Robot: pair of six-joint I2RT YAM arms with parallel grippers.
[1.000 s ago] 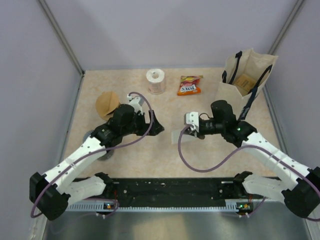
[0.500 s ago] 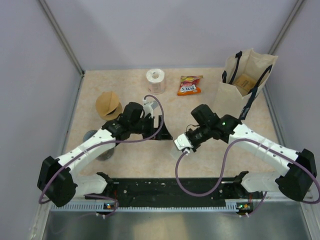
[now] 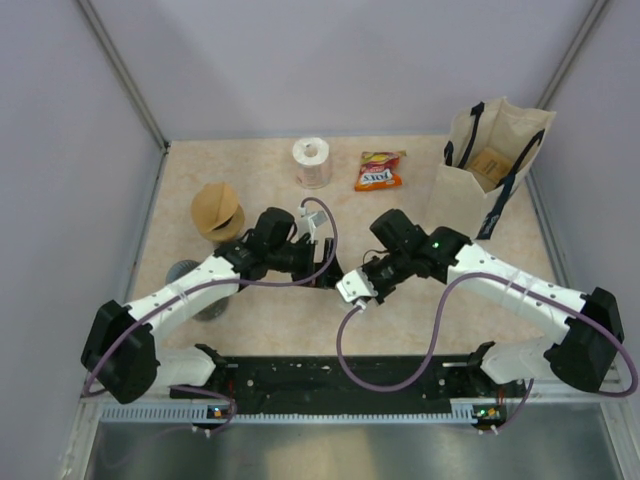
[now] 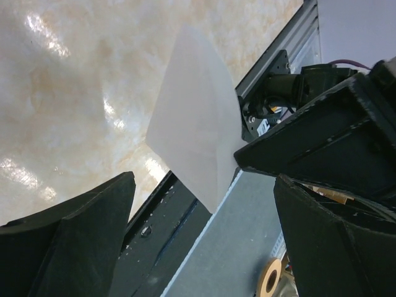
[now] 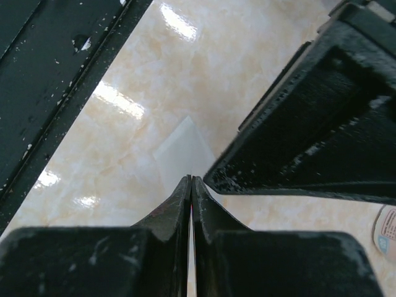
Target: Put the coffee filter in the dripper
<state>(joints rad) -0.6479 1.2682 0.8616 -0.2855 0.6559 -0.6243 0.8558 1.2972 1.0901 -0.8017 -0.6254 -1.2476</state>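
A white paper coffee filter (image 4: 195, 117) hangs above the table, pinched at one edge by my right gripper (image 5: 190, 180), which is shut on it. In the right wrist view the filter (image 5: 180, 151) shows just past the closed fingertips. My left gripper (image 4: 204, 180) is open, its two black fingers (image 4: 74, 238) standing on either side of the filter's lower corner without touching it. From above, the left gripper (image 3: 326, 266) and right gripper (image 3: 343, 278) meet at the table's middle. A grey round vessel (image 3: 188, 272), possibly the dripper, lies mostly hidden under the left arm.
A brown cone-shaped stack (image 3: 214, 208) stands at the left. A paper roll (image 3: 312, 162) and a snack packet (image 3: 379, 171) lie at the back. A beige tote bag (image 3: 490, 158) stands at the back right. The black base rail (image 3: 340, 375) runs along the near edge.
My right gripper has carried the filter left and nearer. My left gripper has moved right, and its open fingers now straddle the filter.
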